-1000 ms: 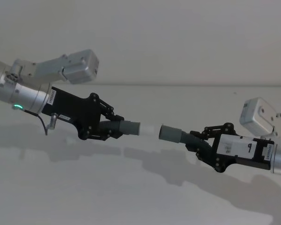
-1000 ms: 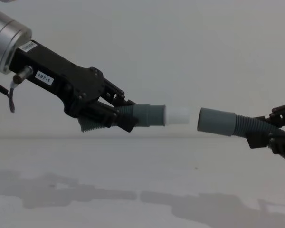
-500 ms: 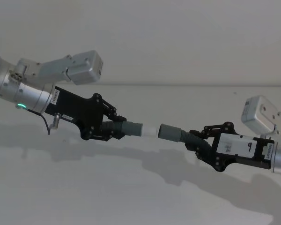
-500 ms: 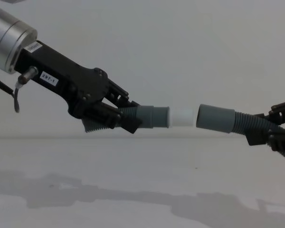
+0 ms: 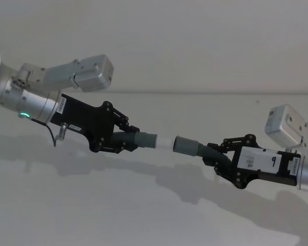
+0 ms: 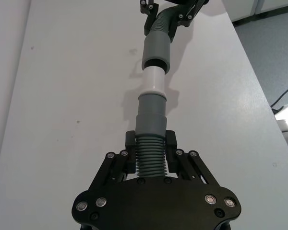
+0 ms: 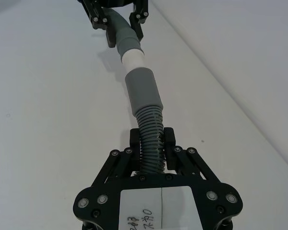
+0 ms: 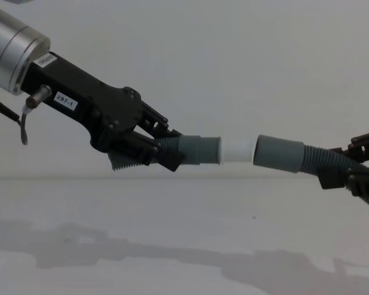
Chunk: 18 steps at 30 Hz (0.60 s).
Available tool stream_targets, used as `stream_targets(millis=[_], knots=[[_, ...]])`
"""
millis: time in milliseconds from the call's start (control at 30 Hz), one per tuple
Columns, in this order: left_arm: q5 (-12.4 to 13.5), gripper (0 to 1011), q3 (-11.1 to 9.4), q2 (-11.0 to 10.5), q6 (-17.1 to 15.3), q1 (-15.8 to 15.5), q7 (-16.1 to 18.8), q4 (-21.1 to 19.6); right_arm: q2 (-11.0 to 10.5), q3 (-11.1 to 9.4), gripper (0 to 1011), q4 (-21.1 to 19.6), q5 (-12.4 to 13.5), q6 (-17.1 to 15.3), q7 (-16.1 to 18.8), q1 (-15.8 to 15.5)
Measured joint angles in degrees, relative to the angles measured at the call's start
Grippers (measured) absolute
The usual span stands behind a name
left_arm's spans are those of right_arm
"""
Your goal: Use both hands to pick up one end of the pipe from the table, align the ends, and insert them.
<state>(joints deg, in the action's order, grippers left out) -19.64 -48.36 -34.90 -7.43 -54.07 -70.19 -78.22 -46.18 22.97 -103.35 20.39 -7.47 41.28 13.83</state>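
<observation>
Left pincer (image 8: 152,153) clamped on one ribbed pipe piece (image 6: 149,155), right pincer (image 5: 222,155) clamped on the other (image 7: 150,139); both held above the surface (image 5: 143,215). White tip (image 8: 238,150) just meeting the open sleeve (image 8: 278,154), axes nearly in line; only a straight push together left, probably.

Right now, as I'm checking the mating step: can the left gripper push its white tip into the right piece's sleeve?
Probably yes. The left gripper holds the white tip at the sleeve mouth, roughly in line, nothing between.

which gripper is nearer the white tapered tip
Left. The left gripper holds the ribbed hose piece carrying the white tapered tip; the right gripper holds the other piece beyond it.
</observation>
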Motion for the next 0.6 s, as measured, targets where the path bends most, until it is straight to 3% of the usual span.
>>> stream_targets(millis=[600], knots=[[-1.1,343,-0.63,0.15,0.23,-0.23,0.42,0.22,-0.24,0.75,274,0.41,1.18,-0.14,-0.09,0.78]])
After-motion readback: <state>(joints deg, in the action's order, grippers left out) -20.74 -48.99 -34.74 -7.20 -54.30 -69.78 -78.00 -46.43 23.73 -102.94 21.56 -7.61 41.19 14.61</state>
